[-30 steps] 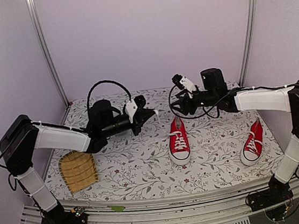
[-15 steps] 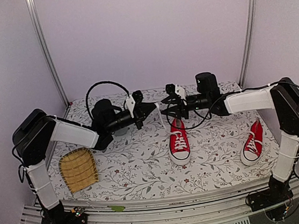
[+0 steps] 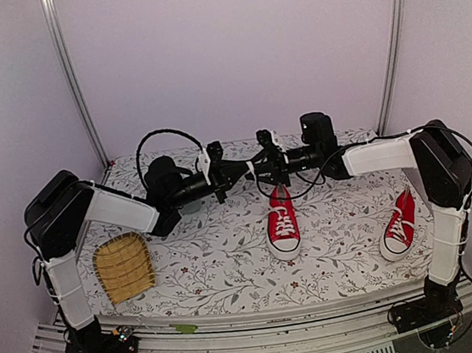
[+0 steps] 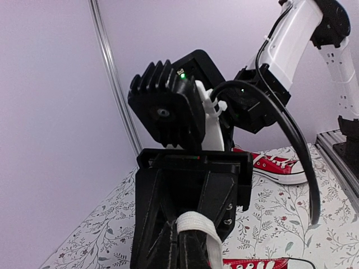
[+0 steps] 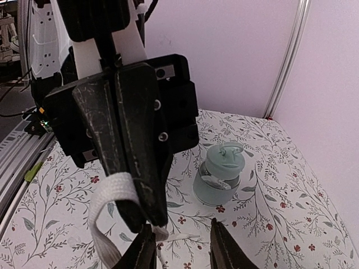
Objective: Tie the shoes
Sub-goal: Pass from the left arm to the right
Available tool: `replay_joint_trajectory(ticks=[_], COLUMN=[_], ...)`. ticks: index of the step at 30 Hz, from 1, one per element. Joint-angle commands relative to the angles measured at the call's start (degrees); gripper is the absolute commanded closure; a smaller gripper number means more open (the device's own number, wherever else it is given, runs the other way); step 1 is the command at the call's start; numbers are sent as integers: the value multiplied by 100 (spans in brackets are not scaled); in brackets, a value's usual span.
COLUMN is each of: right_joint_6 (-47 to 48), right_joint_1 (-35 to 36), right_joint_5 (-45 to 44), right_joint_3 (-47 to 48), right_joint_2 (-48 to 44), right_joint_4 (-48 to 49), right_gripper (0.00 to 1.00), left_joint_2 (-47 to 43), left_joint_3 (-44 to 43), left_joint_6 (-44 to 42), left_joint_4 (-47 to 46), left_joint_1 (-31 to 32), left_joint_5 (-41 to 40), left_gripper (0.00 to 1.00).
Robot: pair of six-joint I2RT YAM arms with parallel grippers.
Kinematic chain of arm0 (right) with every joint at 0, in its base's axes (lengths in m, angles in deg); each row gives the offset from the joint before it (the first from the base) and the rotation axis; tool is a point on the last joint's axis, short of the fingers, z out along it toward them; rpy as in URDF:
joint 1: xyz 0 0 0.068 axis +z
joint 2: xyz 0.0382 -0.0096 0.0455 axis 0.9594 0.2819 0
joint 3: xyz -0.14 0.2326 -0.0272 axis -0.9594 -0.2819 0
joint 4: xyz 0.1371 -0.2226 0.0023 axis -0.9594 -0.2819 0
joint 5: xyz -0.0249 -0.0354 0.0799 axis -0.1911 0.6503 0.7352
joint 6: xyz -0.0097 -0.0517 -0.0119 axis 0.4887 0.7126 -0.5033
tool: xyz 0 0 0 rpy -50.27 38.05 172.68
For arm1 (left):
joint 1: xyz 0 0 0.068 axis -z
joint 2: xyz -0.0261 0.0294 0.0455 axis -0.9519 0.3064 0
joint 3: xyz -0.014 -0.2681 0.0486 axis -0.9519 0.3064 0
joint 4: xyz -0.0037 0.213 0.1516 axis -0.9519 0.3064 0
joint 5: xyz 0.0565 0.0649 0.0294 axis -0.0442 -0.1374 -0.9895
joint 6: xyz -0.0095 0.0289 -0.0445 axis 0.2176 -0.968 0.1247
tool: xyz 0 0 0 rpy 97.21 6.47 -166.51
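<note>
Two grippers meet above the middle shoe (image 3: 282,222): left gripper (image 5: 148,216) clamped on a white lace (image 5: 112,193), right gripper (image 5: 180,249) with fingers parted; second shoe (image 3: 398,226) hugs the right edge of the table (image 3: 221,268), woven mat (image 3: 124,268) near left.

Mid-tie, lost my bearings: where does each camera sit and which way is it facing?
Top external: above and behind the robot, looking down on the table; left arm and right arm meet over the middle shoe.
Left wrist: faces the robot's right; its left hand below pinches a lace, the right arm ahead.
Right wrist: faces the robot's left; its open right hand at the bottom edge, a pale green container beyond.
Shared: both wrist views show the left hand and lace.
</note>
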Motion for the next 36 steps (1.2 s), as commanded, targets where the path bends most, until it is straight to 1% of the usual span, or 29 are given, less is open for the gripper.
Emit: replay_joint_trajectory(ticks=[1,2,4,6,9,10,13,14,15,16,17,18,19,20,21,22,23,25,27,28,30,32,34,36], right_joint_6=[-172,-176,-179,-209,-220,-231,-255,-301,-396,-453,-511,-514,-463,-426,-427,-447,-444,-427,-418,-412,-447,-454,-446,-441], right_joint_1=[66,65,65,73,82,83,69,26,-16,-51,-74,-83,-84,-84,-84,-89,-93,-93,-101,-101,-102,-98,-102,-101], right_joint_5=[551,597,654,743,783,785,636,504,350,157,-102,-324,-557,-764,-991,-1180,-1331,-1602,-1754,-1806,-1876,-1950,-2005,-2029], right_joint_3=[204,201,201,217,226,234,227,223,202,164,108,33,-45,-133,-219,-277,-312,-357,-362,-362,-368,-400,-422,-419], right_joint_2=[135,127,118,117,102,88,20,-14,-41,-87,-146,-225,-318,-407,-500,-581,-652,-782,-882,-932,-1013,-1100,-1166,-1200], right_joint_4=[139,127,121,98,75,54,-49,-89,-138,-184,-277,-370,-449,-502,-537,-622,-731,-948,-1169,-1250,-1367,-1443,-1525,-1624], right_gripper=[68,70,76,79,97,99,100,100,100,100,100,100,100,100,100,100,100,100,100,100,100,100,99,99], left_joint_2=[105,108,101,107,104,107,77,-1,-109,-243,-407,-583,-771,-930,-1061,-1129,-1137,-956,-564,-337,78,568,726,853], left_joint_3=[-104,-100,-110,-129,-128,-123,-92,-76,-32,19,87,134,152,108,13,-175,-397,-959,-1554,-1787,-2145,-2338,-2351,-2333], left_joint_6=[110,96,63,55,68,74,138,171,176,136,37,-119,-341,-605,-959,-1382,-1988,-2871,-3414,-3537,-3726,-4008,-4326,-4480], left_joint_4=[-236,-230,-206,-169,-172,-175,-35,120,336,621,1012,1448,2053,2684,3538,4502,5431,7516,8639,8964,9376,9564,9530,9308], left_joint_1=[-68,-75,-72,-72,-75,-72,-77,-98,-133,-182,-248,-315,-397,-467,-539,-604,-641,-691,-701,-703,-696,-682,-638,-588], left_joint_5=[94,97,104,140,133,107,29,42,74,150,240,314,362,396,419,439,448,309,-64,-398,-803,-825,-740,-791], left_gripper=[100,100,100,100,100,100,100,88,66,46,30,21,17,17,17,18,19,23,25,26,26,26,24,23])
